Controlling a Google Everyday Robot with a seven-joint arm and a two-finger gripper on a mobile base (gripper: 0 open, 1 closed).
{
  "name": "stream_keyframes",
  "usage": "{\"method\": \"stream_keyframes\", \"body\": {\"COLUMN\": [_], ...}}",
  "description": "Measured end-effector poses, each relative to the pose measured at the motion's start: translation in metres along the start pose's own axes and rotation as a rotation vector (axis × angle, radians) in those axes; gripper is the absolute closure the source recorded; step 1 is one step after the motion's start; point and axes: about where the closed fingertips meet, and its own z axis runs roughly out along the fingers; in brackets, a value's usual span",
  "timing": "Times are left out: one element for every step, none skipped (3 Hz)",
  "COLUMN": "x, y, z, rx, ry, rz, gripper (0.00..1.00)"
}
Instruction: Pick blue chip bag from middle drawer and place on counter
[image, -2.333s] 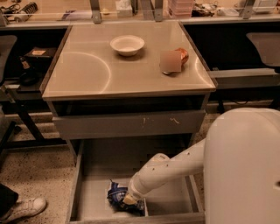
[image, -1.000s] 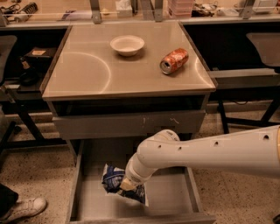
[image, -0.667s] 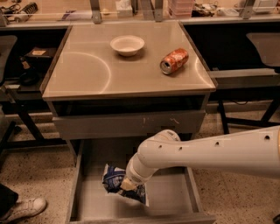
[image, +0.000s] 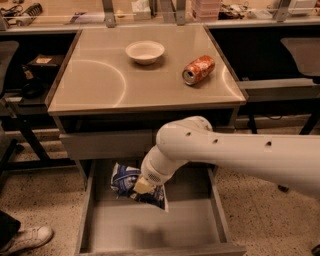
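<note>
The blue chip bag, a wrinkly dark blue and white packet, hangs above the open middle drawer, near its back left. My gripper comes in from the right on the white arm and is shut on the bag's middle, holding it clear of the drawer floor. A shadow lies on the grey floor below it. The beige counter with pale arc marks sits above the drawer.
A white bowl and an orange soda can lying on its side are on the counter's back half. The closed upper drawer front is just above the bag. A person's shoe is at the lower left.
The gripper has risen and moved toward the back of the drawer with the bag in it. The bag has come up off the drawer floor.
</note>
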Motion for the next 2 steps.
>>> {"method": "stream_keyframes", "body": {"x": [-0.034, -0.065], "y": [-0.011, -0.018], "z": [-0.047, -0.099], "rx": [0.014, 0.049], "ry": [-0.012, -0.017], "rz": [-0.024, -0.07], "gripper": [1.0, 1.0]}}
